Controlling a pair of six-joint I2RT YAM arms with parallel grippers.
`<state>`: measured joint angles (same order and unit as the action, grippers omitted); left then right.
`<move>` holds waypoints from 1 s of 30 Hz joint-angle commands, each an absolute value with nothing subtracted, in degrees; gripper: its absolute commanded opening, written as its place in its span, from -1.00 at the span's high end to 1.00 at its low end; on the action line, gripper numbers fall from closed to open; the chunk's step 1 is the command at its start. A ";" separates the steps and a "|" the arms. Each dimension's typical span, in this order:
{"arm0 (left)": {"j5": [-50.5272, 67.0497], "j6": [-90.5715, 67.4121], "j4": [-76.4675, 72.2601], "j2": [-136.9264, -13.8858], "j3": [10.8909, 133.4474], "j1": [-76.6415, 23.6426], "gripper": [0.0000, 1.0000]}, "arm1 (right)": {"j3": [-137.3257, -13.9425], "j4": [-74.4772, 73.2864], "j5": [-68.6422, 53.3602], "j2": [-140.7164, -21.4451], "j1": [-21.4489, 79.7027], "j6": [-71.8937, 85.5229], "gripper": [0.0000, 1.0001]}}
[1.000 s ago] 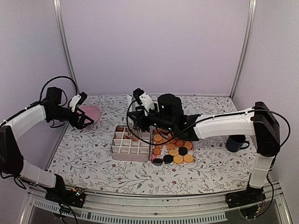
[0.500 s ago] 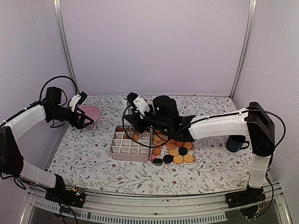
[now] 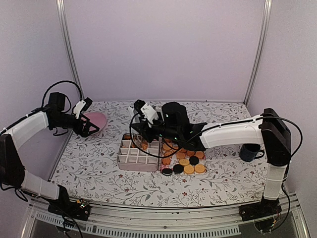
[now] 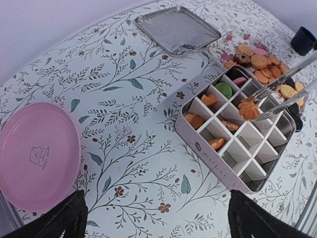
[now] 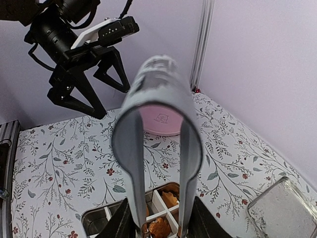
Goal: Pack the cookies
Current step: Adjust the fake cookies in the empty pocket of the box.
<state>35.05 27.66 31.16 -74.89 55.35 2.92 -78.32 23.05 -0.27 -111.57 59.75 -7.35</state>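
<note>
The cookies (image 3: 184,157) lie in a loose pile right of a white divided box (image 3: 130,159); most are golden-orange and a few black. In the left wrist view the pile (image 4: 262,62) is at the far right, and the box (image 4: 213,158) holds a few orange cookies, a green one (image 4: 223,89) and a pink one. My right gripper (image 3: 148,124) is shut on metal tongs (image 5: 158,124). The tongs pinch a flower-shaped orange cookie (image 4: 248,108) over a cell of the box. My left gripper (image 3: 89,126) is open and empty, next to the pink plate (image 3: 95,120).
A metal lid (image 4: 177,29) lies behind the box. A dark mug (image 3: 250,152) stands at the right. The pink plate (image 4: 37,153) sits at the far left. Walls enclose the table on three sides.
My right arm has moved a little left with the tongs, bringing the cookie further over the box. The left arm has not moved.
</note>
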 commanded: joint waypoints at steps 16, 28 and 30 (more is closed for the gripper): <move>34.70 28.40 31.55 -73.61 56.24 3.25 -0.99 | -75.06 23.35 -1.90 -110.76 59.59 -7.35 0.22; 34.81 28.37 31.56 -73.68 55.99 3.25 -0.99 | -75.71 26.31 2.41 -108.40 58.40 -7.41 0.35; 34.87 28.41 31.55 -73.74 55.99 3.25 -0.98 | -75.46 26.83 2.46 -107.54 57.92 -7.26 0.34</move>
<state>34.87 27.86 31.18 -74.87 55.35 2.92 -76.07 24.08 1.06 -111.39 59.05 -7.77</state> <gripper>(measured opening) 0.993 0.328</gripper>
